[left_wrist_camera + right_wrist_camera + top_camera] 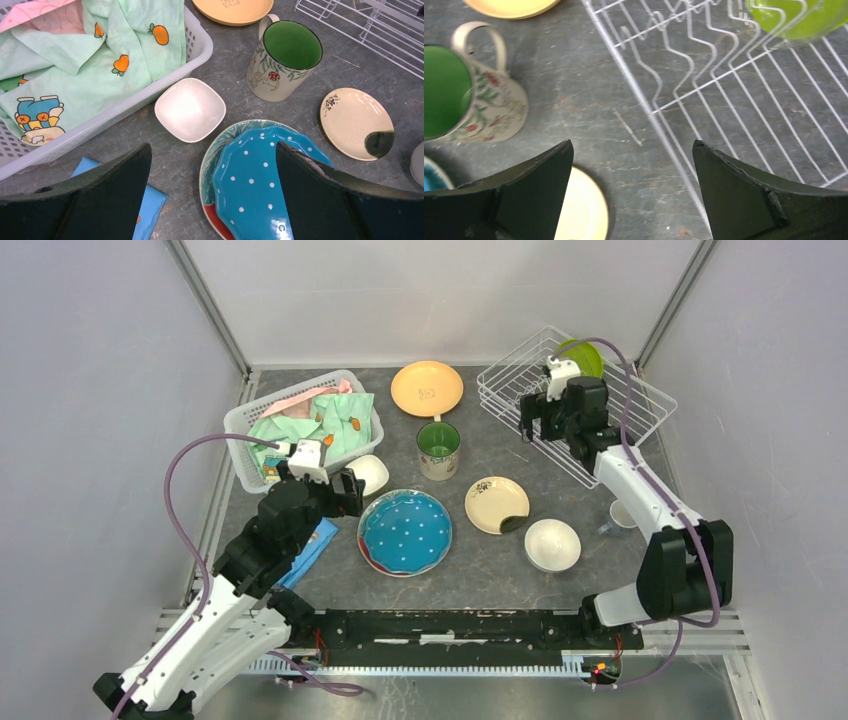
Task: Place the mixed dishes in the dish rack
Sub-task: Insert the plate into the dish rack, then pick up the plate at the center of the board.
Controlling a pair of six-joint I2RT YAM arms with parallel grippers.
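Two white bowls (pixel 552 544), two mugs (pixel 438 450), one rack (pixel 510 390)

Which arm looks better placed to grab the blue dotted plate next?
The left one. The left gripper hangs open right at the blue dotted plate, while the right gripper, open and empty, sits far off at the dish rack.

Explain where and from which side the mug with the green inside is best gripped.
Probably the rim of the mug, from straight above, one finger inside: it stands upright, mouth open, with its handle at the far side toward the orange plate.
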